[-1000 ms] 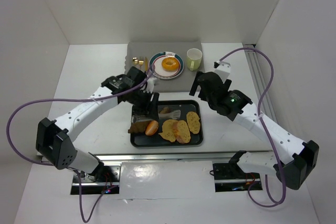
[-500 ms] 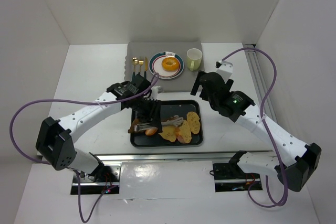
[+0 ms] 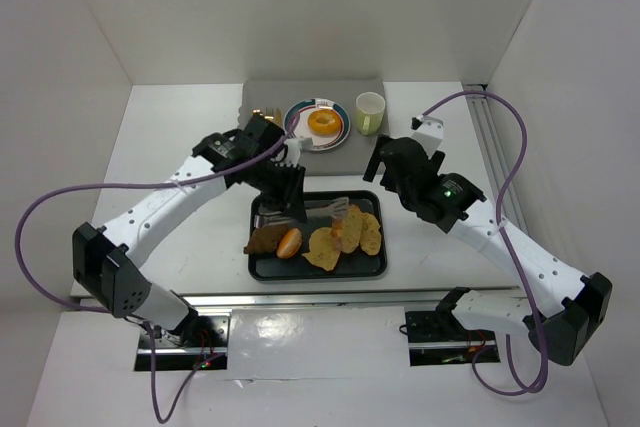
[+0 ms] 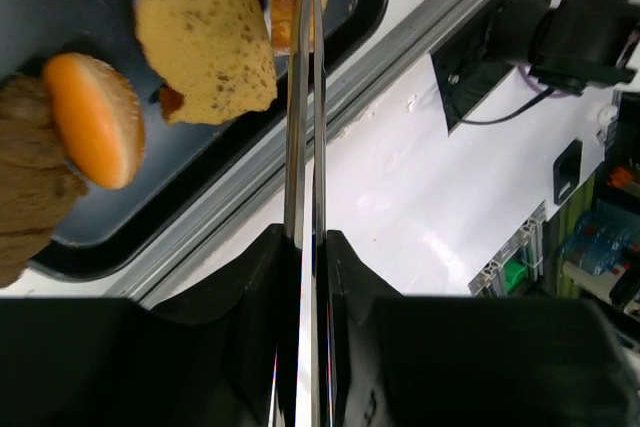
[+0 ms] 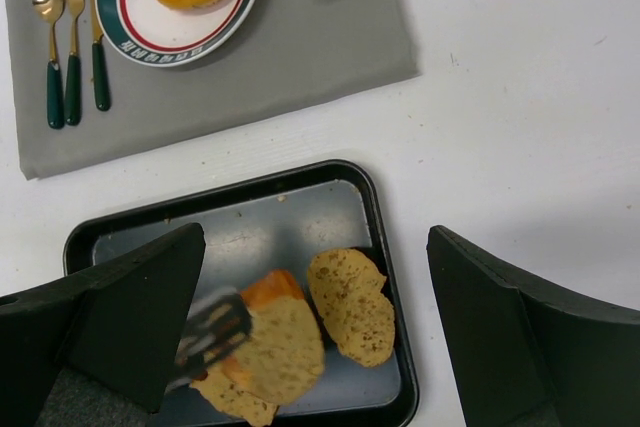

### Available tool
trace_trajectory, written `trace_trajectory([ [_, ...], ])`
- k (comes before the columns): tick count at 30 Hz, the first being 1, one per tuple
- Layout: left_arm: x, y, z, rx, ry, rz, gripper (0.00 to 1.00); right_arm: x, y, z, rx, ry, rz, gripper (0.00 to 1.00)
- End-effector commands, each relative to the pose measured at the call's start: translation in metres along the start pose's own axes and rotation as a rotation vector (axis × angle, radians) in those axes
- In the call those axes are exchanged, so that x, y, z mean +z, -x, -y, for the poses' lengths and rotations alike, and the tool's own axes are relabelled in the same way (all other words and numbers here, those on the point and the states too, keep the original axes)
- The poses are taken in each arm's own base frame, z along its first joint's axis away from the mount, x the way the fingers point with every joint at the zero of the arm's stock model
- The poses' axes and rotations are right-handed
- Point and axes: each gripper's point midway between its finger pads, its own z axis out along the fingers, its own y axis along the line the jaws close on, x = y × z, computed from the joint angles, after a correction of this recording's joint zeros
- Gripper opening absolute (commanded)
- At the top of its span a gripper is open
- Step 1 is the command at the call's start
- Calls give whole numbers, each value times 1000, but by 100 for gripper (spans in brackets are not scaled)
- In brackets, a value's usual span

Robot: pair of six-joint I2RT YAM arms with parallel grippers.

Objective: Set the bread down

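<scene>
The left hand point(image 4: 305, 247) clenches tongs point(image 4: 305, 127) pinching a bread slice point(image 5: 280, 345) over the tray point(image 5: 262, 235); the right hand point(image 5: 315, 237) hangs released near its far edge.

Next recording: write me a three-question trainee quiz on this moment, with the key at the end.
1. True or false: the right gripper is shut on something.
2. Which tool is in the left gripper? A) whisk B) tongs C) ladle
3. How many pieces of cutlery lie beside the plate on the grey mat?
Key: 1 false, its fingers stand wide apart; 2 B; 3 three.
</scene>
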Motion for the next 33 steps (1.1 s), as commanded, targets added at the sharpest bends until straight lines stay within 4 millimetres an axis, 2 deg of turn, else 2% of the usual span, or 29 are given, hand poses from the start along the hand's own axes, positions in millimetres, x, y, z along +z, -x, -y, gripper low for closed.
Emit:
trace_trajectory([
  [1, -38, 29, -1, 25, 17, 94, 4, -1, 6, 8, 4, -35, 23, 99],
  [3, -51, 45, -11, 9, 60, 143, 4, -1, 8, 8, 0, -37, 34, 99],
  [4, -63, 61, -9, 18, 71, 197, 4, -1, 8, 8, 0, -37, 34, 99],
  [5, -72, 75, -22, -25, 106, 243, 4, 0, 10, 6, -2, -31, 41, 99],
  [6, -73, 85, -30, -64, 129, 258, 4, 0, 10, 6, -2, -30, 41, 99],
  [7, -84, 106, -31, -58, 139, 334, 4, 0, 12, 8, -2, -38, 48, 99],
  [8, -93, 121, -45, -95, 167, 384, 4, 0, 12, 8, -2, -39, 48, 99],
  [9, -92, 135, -58, -144, 184, 409, 4, 0, 12, 8, -2, -39, 48, 99],
  [11, -105, 166, -76, -186, 172, 502, 4, 0, 12, 8, -11, -39, 48, 99],
  [12, -105, 175, -78, -191, 139, 516, 4, 0, 12, 8, -11, -39, 48, 99],
  [13, -103, 190, -94, -225, 136, 528, 4, 0, 12, 8, -11, -39, 48, 99],
  [16, -91, 210, -109, -243, 115, 512, 4, 0, 12, 8, -20, -39, 48, 99],
  [17, -85, 220, -122, -261, 112, 503, 4, 0, 12, 8, -20, -39, 48, 99],
  [19, -75, 230, -133, -284, 92, 491, 4, 0, 12, 8, -11, -39, 48, 99],
  [20, -76, 236, -137, -286, 82, 497, 4, 0, 12, 8, -11, -39, 48, 99],
  [21, -63, 240, -147, -297, 76, 476, 4, 0, 12, 8, -11, -39, 48, 99],
  [23, -58, 250, -152, -303, 72, 482, 6, 0, 11, 6, -2, -32, 42, 99],
  [25, -49, 254, -167, -324, 78, 470, 6, 0, 10, 6, -2, -32, 42, 99],
  [28, -54, 255, -173, -335, 103, 483, 6, 3, 10, 9, -2, -44, 39, 99],
  [29, -50, 255, -177, -343, 113, 478, 9, 3, 8, 10, -8, -49, 33, 99],
  [30, -51, 253, -183, -355, 118, 476, 20, 5, 6, 10, -13, -54, 28, 99],
  [33, -53, 251, -187, -368, 123, 473, 46, 5, 8, 8, -8, -49, 33, 99],
])
